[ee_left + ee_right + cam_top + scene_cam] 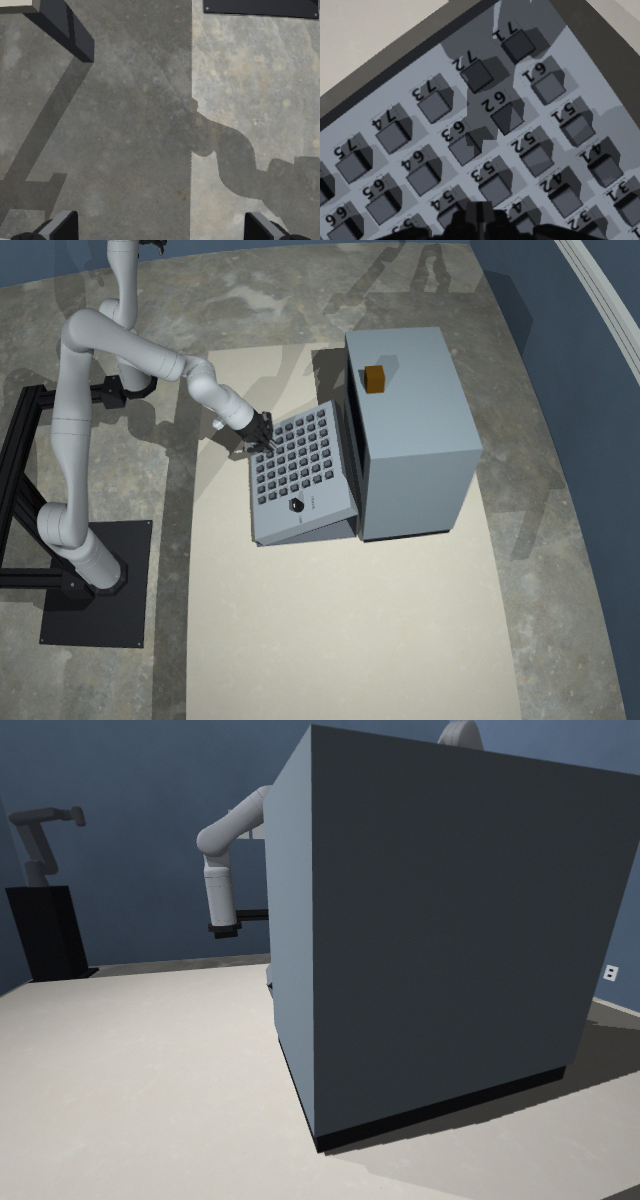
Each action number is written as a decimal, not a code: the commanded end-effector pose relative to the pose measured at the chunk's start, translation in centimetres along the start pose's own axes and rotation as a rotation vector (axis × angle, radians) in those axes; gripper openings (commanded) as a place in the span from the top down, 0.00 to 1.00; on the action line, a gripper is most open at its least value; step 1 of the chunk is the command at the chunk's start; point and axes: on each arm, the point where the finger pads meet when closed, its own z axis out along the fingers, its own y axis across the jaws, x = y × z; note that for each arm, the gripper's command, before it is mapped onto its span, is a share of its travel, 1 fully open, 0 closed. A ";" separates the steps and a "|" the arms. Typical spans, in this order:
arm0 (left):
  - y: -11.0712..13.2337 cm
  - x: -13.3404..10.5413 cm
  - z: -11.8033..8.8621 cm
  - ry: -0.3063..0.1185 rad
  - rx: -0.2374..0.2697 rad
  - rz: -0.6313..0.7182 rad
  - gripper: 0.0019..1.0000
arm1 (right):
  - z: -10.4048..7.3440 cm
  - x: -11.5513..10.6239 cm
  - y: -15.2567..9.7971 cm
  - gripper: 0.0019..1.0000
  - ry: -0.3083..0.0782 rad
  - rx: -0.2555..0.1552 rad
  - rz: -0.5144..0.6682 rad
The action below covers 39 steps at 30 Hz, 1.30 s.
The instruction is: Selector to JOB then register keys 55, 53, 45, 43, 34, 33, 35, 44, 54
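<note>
Top view, sizes judged by eye: table [351,612] [155,1055], pale, runs from near to far through the middle. Cabinet [413,395] [439,926], blue-grey, stands on it at the far right. Right arm [69,431] [219,893] rises at the near left and reaches over to the panel; left arm [124,286] stands at the far left. Black frame [12,446] is at the left, with a dark floor plate [134,622] at the near left. Exterior view also gives a grey arm on a black pedestal [41,931] by the wall. Panel [310,526] [585,80] slopes on the table, just left of the cabinet, its key grid on the far part and the selector on the near part. Right gripper [273,445] [480,212] is over the grid's left side, jaws shut together, nothing between them; tips overlap the area beside keys 53 [495,187] and 54 [450,214] in the wrist view. Contact with a key: cannot tell. Left gripper [161,245] [161,227] is at the far left, away from the panel, jaws wide, bare floor in its wrist view. Orange block [374,379] sits on the cabinet top, toward its left edge. Selector [296,505], a black knob, lies beside the TEACH and JOB labels; its setting is too small to read.
</note>
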 end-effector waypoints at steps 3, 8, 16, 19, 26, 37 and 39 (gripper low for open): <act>0.0 0.0 -0.1 -0.002 0.000 0.000 0.00 | -0.1 0.3 0.6 0.90 0.007 -0.012 -0.320; 0.0 0.0 -0.1 -0.002 0.000 0.000 0.00 | -0.1 0.7 1.2 0.90 0.005 -0.013 -0.629; 0.0 0.0 -0.1 -0.002 0.000 0.000 0.00 | -0.1 1.1 1.8 0.90 0.002 -0.015 -0.999; 0.0 0.0 -0.1 -0.002 0.000 0.000 0.00 | -0.1 1.4 2.2 0.90 0.001 -0.015 -1.176; 0.0 0.0 -0.1 -0.002 0.000 0.000 0.00 | -0.1 1.8 2.8 0.90 -0.002 -0.016 -1.547; 0.0 0.0 -0.1 -0.002 0.000 0.000 0.00 | -0.1 2.3 3.4 0.90 -0.005 -0.016 -1.904; 0.0 0.0 -0.1 -0.002 0.000 0.000 0.00 | -0.1 2.3 3.6 0.90 -0.005 -0.016 -1.962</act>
